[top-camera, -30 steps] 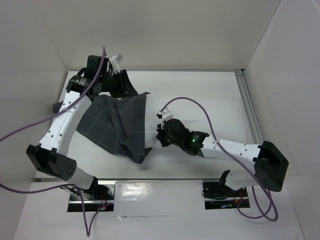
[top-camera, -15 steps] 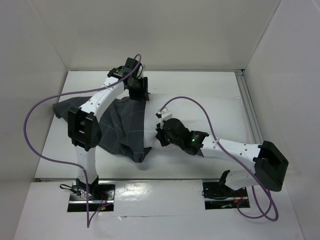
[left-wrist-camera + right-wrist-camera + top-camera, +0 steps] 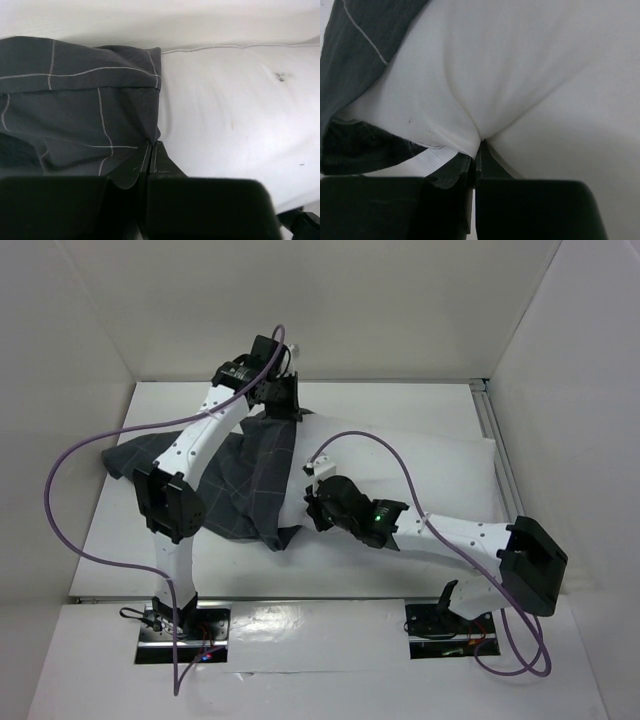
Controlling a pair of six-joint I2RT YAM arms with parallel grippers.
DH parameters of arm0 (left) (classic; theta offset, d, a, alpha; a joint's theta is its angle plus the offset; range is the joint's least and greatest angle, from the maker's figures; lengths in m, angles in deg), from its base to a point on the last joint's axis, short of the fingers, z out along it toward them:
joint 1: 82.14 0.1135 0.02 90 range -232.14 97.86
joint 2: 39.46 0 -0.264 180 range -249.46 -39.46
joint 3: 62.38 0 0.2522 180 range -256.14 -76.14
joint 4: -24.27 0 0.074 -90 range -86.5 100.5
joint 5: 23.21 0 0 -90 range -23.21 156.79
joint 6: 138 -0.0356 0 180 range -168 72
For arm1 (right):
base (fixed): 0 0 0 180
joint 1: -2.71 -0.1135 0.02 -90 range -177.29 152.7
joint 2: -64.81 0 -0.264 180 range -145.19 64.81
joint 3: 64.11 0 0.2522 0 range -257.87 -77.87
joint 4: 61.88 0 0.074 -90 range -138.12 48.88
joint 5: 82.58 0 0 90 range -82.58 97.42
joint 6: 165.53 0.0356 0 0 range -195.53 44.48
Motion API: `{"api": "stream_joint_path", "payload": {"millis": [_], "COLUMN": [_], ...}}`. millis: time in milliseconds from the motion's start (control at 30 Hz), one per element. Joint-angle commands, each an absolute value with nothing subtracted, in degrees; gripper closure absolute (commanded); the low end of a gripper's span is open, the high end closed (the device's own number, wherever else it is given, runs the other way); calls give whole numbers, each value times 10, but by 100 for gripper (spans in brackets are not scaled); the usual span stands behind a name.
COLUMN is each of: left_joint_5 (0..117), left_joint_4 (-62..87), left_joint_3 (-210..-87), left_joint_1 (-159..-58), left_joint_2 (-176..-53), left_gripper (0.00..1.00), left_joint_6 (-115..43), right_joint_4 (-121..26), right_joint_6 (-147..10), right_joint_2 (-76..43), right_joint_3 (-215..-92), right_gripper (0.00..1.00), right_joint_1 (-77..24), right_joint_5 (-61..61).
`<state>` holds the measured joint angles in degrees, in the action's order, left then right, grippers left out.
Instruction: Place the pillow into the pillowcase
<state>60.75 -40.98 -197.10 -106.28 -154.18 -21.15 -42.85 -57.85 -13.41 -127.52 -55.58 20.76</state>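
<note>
Now, left arm (image 3: 205, 435) outstretched, jaws pinching pillowcase (image 3: 245, 480), right arm (image 3: 450, 533) low, gripping pillow (image 3: 450, 475).

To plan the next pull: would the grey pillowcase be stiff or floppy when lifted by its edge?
Probably floppy: the pillowcase lies wrinkled and folded. Likely light: the left end effector pinches only its hem. It may drag on the pillow it partly covers.

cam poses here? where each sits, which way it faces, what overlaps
Top external: fixed above and behind the bases, looking down at the table; left arm, right arm whole.
Left wrist: on the left gripper, facing forward over its shut jaws at the pillowcase hem beside the pillow.
Right wrist: on the right gripper, facing over its shut jaws pinching the pillow.
Shared: pillow and pillowcase in all three.
</note>
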Motion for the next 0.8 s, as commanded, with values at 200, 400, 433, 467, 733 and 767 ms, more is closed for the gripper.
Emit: {"api": "stream_joint_path", "payload": {"millis": [200, 400, 433, 467, 733, 767], "left_joint_5": [576, 587, 587, 592, 661, 677], "left_joint_4": [-382, -387, -387, -387, -400, -400], "left_joint_3": [-2024, -2024, -2024, -2030, -2038, -2018], "left_joint_1": [-1078, -1078, -1078, -1078, -1078, -1078], "left_joint_2": [-1527, -1555, -1560, -1565, -1586, -1577], "left_gripper": [86, 63, 63, 63, 94, 82], "left_joint_6": [-209, -215, -215, -215, -214, -207], "right_joint_4": [-436, -424, -424, -424, -424, -424], "right_joint_6": [-582, -582, -582, -582, -594, -594], "right_joint_2": [-147, -131, -131, -124, -117, -117], "right_joint_3": [-1292, -1286, -1286, -1281, -1286, -1286], "right_gripper": [100, 100, 100, 100, 100, 100], "right_joint_1": [-572, -572, -572, -572, -572, -572], "right_joint_5": [217, 228, 228, 228, 233, 233]}}
